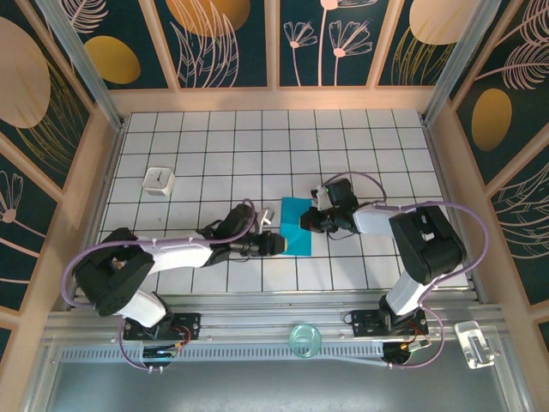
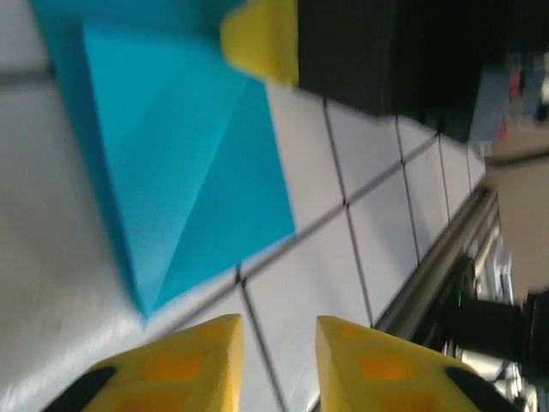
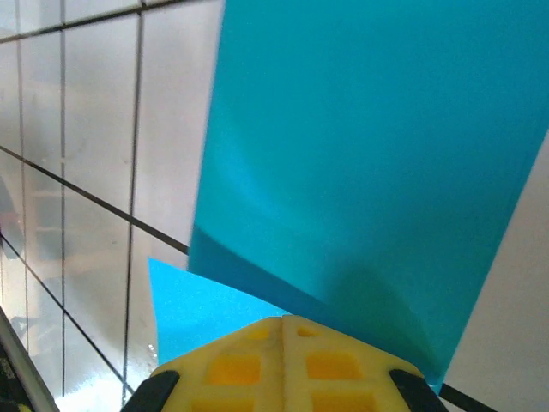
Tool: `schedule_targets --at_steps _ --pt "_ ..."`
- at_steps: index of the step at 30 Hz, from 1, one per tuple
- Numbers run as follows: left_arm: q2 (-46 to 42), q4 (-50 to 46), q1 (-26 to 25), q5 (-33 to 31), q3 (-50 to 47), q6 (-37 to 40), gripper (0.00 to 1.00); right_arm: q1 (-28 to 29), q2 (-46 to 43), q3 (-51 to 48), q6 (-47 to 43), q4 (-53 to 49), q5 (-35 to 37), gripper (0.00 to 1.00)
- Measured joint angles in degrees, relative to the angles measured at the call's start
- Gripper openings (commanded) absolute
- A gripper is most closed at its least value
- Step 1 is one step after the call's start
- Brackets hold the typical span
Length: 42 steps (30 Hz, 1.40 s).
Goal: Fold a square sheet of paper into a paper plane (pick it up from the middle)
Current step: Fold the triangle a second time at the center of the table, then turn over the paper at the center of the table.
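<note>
- Teal square sheet of paper [image 1: 296,225] lies mid bench [image 1: 214,146], creased diagonally, not yet a dart; most folding seems left.
- Left fingers [image 2: 197,352] slightly spread, empty, beside it.
- Right fingers [image 3: 249,360] pressed together at its right edge.

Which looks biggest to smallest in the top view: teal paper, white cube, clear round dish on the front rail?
1. teal paper
2. white cube and clear round dish: these look about alike, so they are not ranked against each other.
</note>
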Motion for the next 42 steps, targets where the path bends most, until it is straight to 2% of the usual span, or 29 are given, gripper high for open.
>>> schedule_targets --at_steps 2,5,8,11,19,25,42 --pt "3.23 1.01 1.77 -1.16 3.32 -0.46 0.1 -0.92 -4.11 -0.26 -0.61 -3.78 1.46 0.15" --pt "7.8 0.76 4.79 -2.1 6.23 0.15 0.05 -1.22 -11.69 -2.19 0.72 -7.69 4.35 0.17" --pt "14.56 -0.9 5.75 -2.45 12.0 1.73 0.02 -0.26 -17.99 -5.2 4.09 -9.77 6.75 0.21" --pt "18.34 -1.18 5.73 -2.36 14.97 3.08 0.02 2.36 -20.46 -7.67 8.39 -11.65 9.07 0.23" --pt "20.81 -3.32 5.7 -3.72 15.82 5.33 0.0 7.45 -21.09 -12.11 17.59 -11.93 12.98 0.28" --pt "20.37 -0.59 5.51 -4.61 13.97 5.35 0.0 11.34 -20.17 -13.11 22.93 -9.22 14.71 0.32" --pt "19.93 4.35 5.53 -4.81 11.13 4.87 0.0 13.68 -17.4 -15.65 28.35 -2.08 16.92 0.32"
